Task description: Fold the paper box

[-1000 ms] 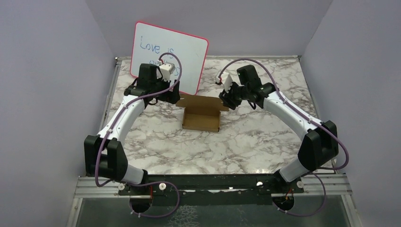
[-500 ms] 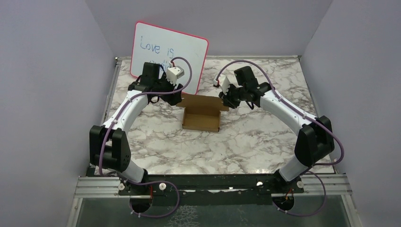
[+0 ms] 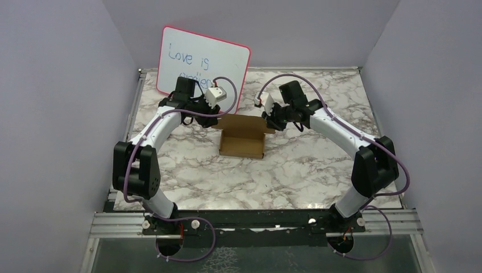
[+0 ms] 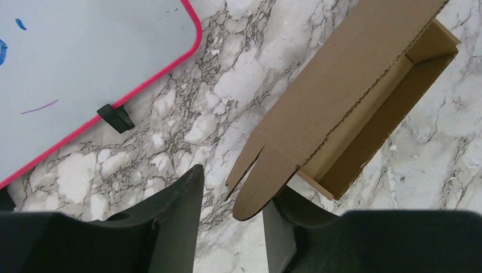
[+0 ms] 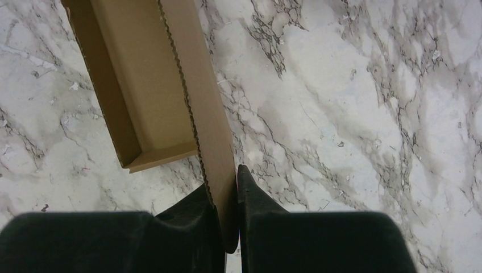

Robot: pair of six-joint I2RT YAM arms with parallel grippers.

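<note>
Fingers (image 5: 253,196) of my right gripper (image 5: 226,187) are clenched on the lid flap (image 5: 199,114) of the paper box (image 3: 242,143), mid table (image 3: 318,170). My left gripper (image 4: 233,190) gapes around the flap's other corner. I should close it squarely, then swing both forward evenly.

Brown paper box (image 3: 241,145); grey-veined white marble table (image 3: 295,170); pink-framed whiteboard (image 3: 227,54), blue writing (image 3: 183,57).
</note>
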